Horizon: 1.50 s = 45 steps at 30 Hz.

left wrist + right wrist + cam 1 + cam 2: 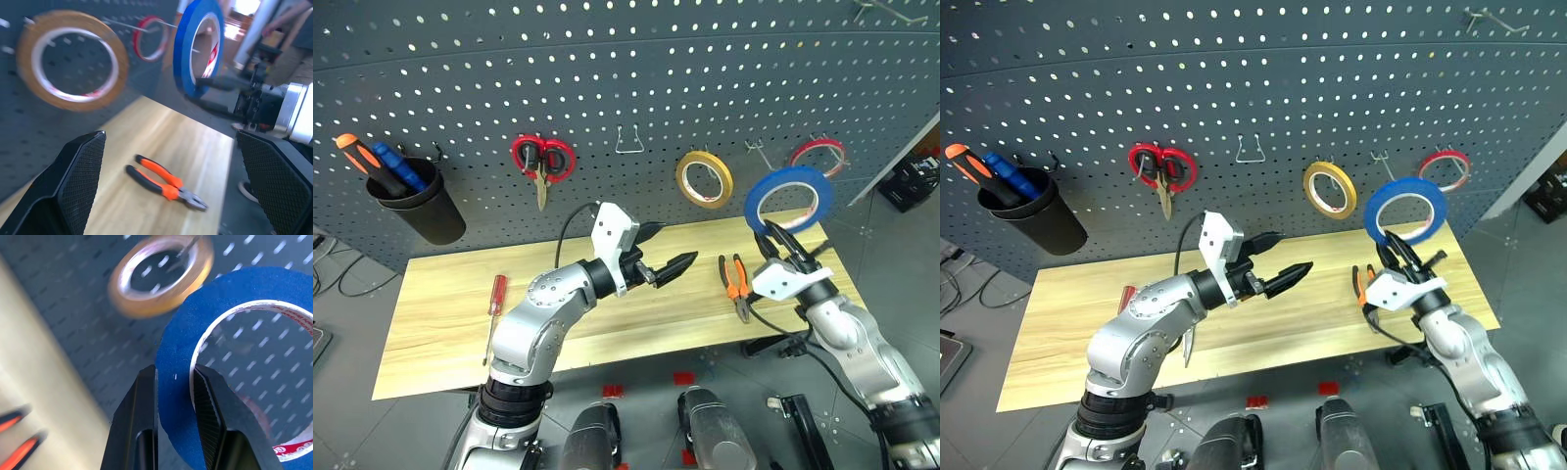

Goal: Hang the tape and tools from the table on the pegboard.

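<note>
the left hand hovers above the table, its two black fingers spread wide with nothing between them, pointing toward the pliers. the right hand is raised past the table's right end, fingers pinched on the rim of the blue tape, one finger inside the ring and one outside; the tape stands upright in the air in front of the pegboard, above the table and not on any hook. the orange-handled pliers lie flat on the table near its right end, below the tape. the small red-handled screwdriver lies on the table toward its left end. farther back, on the pegboard above the table, a yellow roll hangs on a hook just left of the held tape, and a thinner red roll hangs just right of it. red-handled scissors hang farther left, and a black cup with two larger screwdrivers is mounted above the table's left end.
</note>
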Motion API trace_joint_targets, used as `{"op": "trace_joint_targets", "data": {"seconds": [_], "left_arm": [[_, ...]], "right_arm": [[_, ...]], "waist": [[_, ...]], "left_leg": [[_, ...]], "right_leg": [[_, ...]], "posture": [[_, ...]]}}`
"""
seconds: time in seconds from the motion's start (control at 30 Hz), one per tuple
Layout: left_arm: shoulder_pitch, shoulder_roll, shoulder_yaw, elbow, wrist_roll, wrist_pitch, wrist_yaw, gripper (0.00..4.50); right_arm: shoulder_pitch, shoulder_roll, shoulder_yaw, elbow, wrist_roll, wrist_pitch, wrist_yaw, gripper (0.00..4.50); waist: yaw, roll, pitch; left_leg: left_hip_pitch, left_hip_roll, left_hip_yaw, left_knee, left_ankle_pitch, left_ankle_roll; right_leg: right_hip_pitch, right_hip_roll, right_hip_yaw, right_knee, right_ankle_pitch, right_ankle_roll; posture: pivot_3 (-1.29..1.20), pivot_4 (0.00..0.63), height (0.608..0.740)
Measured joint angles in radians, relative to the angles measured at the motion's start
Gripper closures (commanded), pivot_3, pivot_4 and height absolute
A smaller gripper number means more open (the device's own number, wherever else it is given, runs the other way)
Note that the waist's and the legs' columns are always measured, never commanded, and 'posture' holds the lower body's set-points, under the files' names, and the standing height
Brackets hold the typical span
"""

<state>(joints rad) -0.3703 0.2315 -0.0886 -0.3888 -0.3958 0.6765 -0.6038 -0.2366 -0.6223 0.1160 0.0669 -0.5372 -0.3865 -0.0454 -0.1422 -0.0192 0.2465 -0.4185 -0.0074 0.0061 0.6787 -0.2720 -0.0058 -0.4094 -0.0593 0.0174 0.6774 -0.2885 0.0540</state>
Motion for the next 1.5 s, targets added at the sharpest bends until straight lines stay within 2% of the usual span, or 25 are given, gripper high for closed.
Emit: {"op": "trace_joint_targets", "data": {"seconds": [0.2, 0.4, 0.6, 0.8, 1.0, 1.3, 1.4, 1.5], "left_arm": [[-0.03, 0.009, -0.002, 0.022, 0.0, -0.012, 0.005, 0.0], [-0.066, -0.017, -0.009, 0.068, 0.001, -0.033, 0.018, 0.0], [-0.075, -0.033, -0.024, 0.087, 0.001, -0.044, 0.025, 0.0], [-0.076, -0.03, -0.024, 0.088, 0.0, -0.053, 0.025, 0.0], [-0.076, -0.03, -0.023, 0.087, 0.0, -0.052, 0.027, 0.0], [-0.049, -0.025, -0.035, 0.083, 0.0, -0.052, 0.026, 0.0], [-0.004, 0.023, -0.063, 0.079, 0.016, -0.075, 0.008, 0.0], [0.066, 0.118, -0.093, 0.079, 0.054, -0.127, -0.046, 0.0]], "right_arm": [[-0.151, 0.018, 0.034, 0.243, 0.012, -0.092, 0.01, 3.8], [-0.281, 0.036, 0.034, 0.458, 0.111, -0.124, 0.12, 3.8], [-0.362, 0.045, 0.033, 0.588, 0.205, -0.156, 0.25, 3.8], [-0.379, 0.077, 0.024, 0.638, 0.314, -0.164, 0.386, 1.91], [-0.372, 0.082, 0.019, 0.634, 0.337, -0.152, 0.412, 0.01], [-0.235, 0.077, -0.018, 0.482, 0.366, -0.07, 0.429, 0.01], [-0.128, 0.056, -0.062, 0.301, 0.404, 0.075, 0.449, 0.01], [-0.029, 0.04, -0.098, 0.068, 0.455, 0.352, 0.5, 0.01]], "waist": [[-0.001, -0.001, -0.018], [-0.014, 0.0, -0.028], [-0.038, 0.0, -0.036], [-0.061, 0.0, -0.037], [-0.062, 0.001, -0.037], [-0.054, 0.001, -0.037], [-0.048, 0.001, -0.036], [-0.043, 0.001, -0.035]], "left_leg": [[0.0, 0.0, 0.0, 0.0, 0.0, 0.0], [0.0, 0.0, 0.0, 0.0, 0.0, 0.0], [0.001, 0.0, -0.001, 0.0, 0.0, 0.001], [0.001, 0.001, -0.002, 0.0, 0.0, 0.001], [0.001, 0.0, -0.002, 0.001, 0.0, 0.001], [0.001, 0.0, -0.002, 0.001, -0.001, 0.002], [0.002, 0.001, -0.002, 0.001, -0.001, 0.003], [0.002, 0.002, -0.003, 0.001, -0.003, 0.004]], "right_leg": [[0.001, 0.0, 0.0, -0.001, 0.0, 0.0], [0.001, 0.0, 0.0, -0.001, 0.0, 0.0], [0.003, 0.001, 0.0, -0.001, 0.0, 0.0], [0.003, 0.001, 0.0, 0.002, 0.0, 0.0], [0.004, 0.001, 0.001, 0.002, 0.0, 0.0], [0.004, 0.0, 0.002, 0.003, 0.0, 0.0], [0.004, 0.0, 0.003, 0.003, 0.0, 0.0], [0.005, -0.001, 0.003, 0.002, 0.0, 0.0]], "posture": [[-0.26, 0.127, 0.74], [-0.26, 0.129, 0.74], [-0.26, 0.132, 0.74], [-0.25, 0.136, 0.74], [-0.25, 0.147, 0.74], [-0.23, 0.199, 0.74], [-0.24, 0.232, 0.74], [-0.25, 0.266, 0.74]]}}
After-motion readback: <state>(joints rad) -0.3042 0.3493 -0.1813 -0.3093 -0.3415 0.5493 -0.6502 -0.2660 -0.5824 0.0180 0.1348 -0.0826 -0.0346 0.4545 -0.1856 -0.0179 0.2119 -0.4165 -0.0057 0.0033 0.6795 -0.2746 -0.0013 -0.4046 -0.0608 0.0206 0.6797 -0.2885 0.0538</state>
